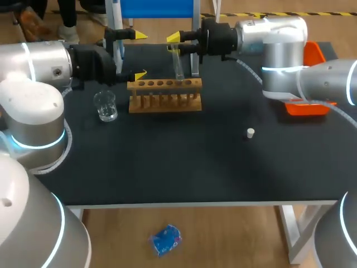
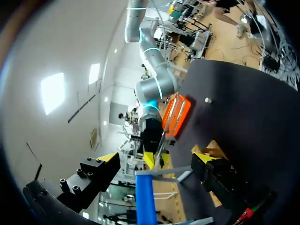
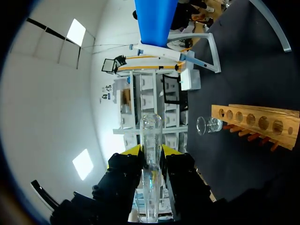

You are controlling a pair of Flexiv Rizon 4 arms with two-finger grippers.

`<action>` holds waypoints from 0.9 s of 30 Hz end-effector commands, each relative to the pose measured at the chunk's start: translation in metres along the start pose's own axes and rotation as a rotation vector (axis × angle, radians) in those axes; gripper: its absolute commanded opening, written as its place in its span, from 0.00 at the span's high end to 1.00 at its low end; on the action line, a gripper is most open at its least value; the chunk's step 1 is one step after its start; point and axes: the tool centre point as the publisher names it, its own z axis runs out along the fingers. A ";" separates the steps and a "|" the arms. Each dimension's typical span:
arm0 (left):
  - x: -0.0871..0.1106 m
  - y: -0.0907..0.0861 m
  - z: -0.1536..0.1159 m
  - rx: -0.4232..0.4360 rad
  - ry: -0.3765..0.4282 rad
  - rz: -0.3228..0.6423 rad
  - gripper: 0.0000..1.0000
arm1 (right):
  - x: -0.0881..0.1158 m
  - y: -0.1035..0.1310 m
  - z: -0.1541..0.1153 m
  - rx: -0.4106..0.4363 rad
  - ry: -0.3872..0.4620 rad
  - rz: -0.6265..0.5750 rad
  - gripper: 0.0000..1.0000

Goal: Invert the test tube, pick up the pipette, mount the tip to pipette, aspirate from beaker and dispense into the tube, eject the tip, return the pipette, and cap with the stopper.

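Note:
My right gripper (image 1: 174, 43) is shut on a clear test tube (image 1: 178, 66), which is held nearly level, well above the wooden rack (image 1: 164, 95). In the right wrist view the tube (image 3: 151, 140) sticks out between the fingers, rounded end away from them. My left gripper (image 1: 139, 54) stands open behind the rack's left end, holding nothing and facing the right gripper (image 2: 151, 159). A glass beaker (image 1: 105, 106) sits to the left of the rack. The small white stopper (image 1: 250, 133) lies on the mat at the right. The pipette (image 3: 159, 52) hangs on the blue stand (image 3: 154, 18).
An orange tray (image 1: 309, 78) sits at the table's right edge, partly under my right arm. The blue stand (image 1: 156, 8) rises at the back behind both grippers. Black mat (image 1: 184, 167) lies open in front of the rack.

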 end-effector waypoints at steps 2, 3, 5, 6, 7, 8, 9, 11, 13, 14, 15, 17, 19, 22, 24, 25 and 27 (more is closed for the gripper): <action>0.008 0.003 0.013 0.104 -0.156 0.176 0.00 | 0.001 0.000 -0.001 0.000 -0.002 -0.001 1.00; 0.009 0.003 0.016 0.117 -0.157 0.186 0.00 | 0.001 0.000 -0.001 0.000 -0.002 -0.001 1.00; 0.009 0.004 0.020 0.151 -0.162 0.215 0.00 | 0.001 0.000 -0.001 0.000 -0.002 -0.001 1.00; 0.009 0.003 0.022 0.168 -0.168 0.225 0.00 | 0.001 0.000 -0.001 0.000 -0.002 -0.001 1.00; 0.008 0.003 0.025 0.183 -0.171 0.229 0.00 | 0.001 0.000 -0.001 0.000 -0.002 -0.001 1.00; 0.008 0.004 0.027 0.193 -0.174 0.239 0.00 | 0.001 0.000 -0.001 0.000 -0.002 -0.001 1.00; 0.008 0.004 0.029 0.205 -0.184 0.241 0.00 | 0.001 0.000 -0.001 0.000 -0.002 -0.001 1.00; 0.006 0.004 0.034 0.227 -0.200 0.252 0.00 | 0.001 0.000 -0.001 0.000 -0.002 -0.001 1.00; 0.005 0.004 0.039 0.245 -0.212 0.257 0.00 | 0.001 0.000 -0.001 0.000 -0.002 -0.001 1.00; 0.004 0.004 0.042 0.247 -0.205 0.253 0.00 | 0.001 0.000 -0.001 0.000 -0.002 -0.001 1.00; 0.004 0.005 0.045 0.250 -0.200 0.252 0.00 | 0.001 0.000 -0.001 0.000 -0.002 -0.001 1.00; 0.003 0.005 0.050 0.258 -0.189 0.249 0.00 | 0.001 0.000 -0.001 0.000 -0.002 -0.001 1.00; 0.002 0.006 0.054 0.257 -0.189 0.248 0.00 | 0.001 0.000 -0.001 0.000 -0.002 -0.001 1.00; 0.001 0.005 0.061 0.256 -0.179 0.245 0.00 | 0.001 0.000 -0.001 0.000 -0.002 -0.001 1.00; 0.002 0.003 0.064 0.261 -0.176 0.242 0.00 | 0.001 0.000 -0.001 0.000 -0.002 -0.001 1.00; 0.002 0.001 0.066 0.272 -0.178 0.240 0.00 | 0.001 0.000 -0.001 0.000 -0.002 -0.001 1.00; 0.003 -0.002 0.069 0.275 -0.170 0.241 0.00 | 0.001 0.000 -0.001 0.000 -0.002 -0.001 1.00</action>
